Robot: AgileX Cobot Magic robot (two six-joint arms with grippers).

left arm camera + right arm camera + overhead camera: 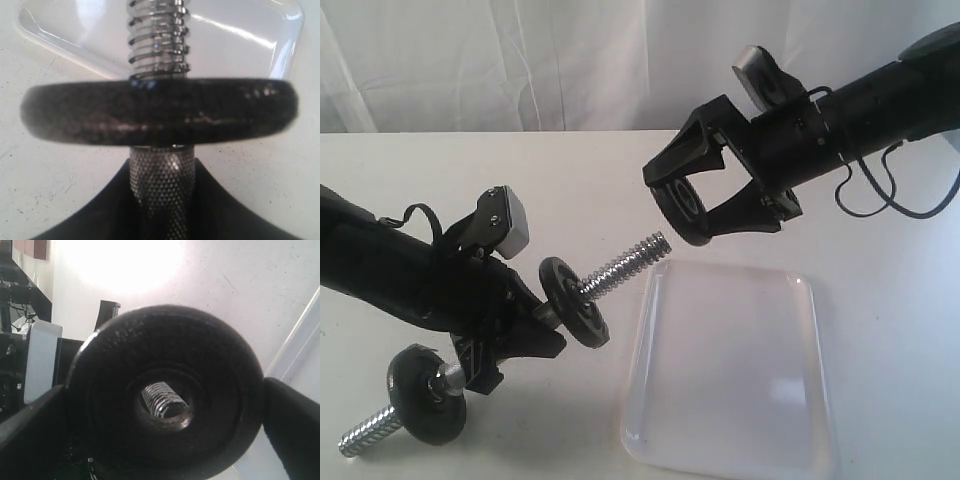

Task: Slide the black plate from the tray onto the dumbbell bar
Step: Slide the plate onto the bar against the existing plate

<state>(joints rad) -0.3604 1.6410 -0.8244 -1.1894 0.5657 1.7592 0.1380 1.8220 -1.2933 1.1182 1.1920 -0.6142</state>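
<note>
My right gripper (678, 206) is shut on the black plate (684, 204), held on edge in the air beyond the tray's far left corner. The plate (165, 340) sits between both fingers (295, 430), and the bar's threaded tip (161, 399) shows through its central hole. My left gripper (533, 328) is shut on the knurled middle (162, 180) of the dumbbell bar (625, 262), which tilts up to the right. The bar's tip (660, 243) is close to the plate; contact is unclear. The collars (574, 300) (425, 393) sit on the bar. The white tray (740, 390) holds nothing.
The left wrist view shows a collar (160, 117) edge-on, with the threaded end (159, 40) and the tray (245, 45) beyond it. A white curtain (520, 60) hangs behind the white table (570, 180). The bar's lower threaded end (365, 436) hangs near the table's front.
</note>
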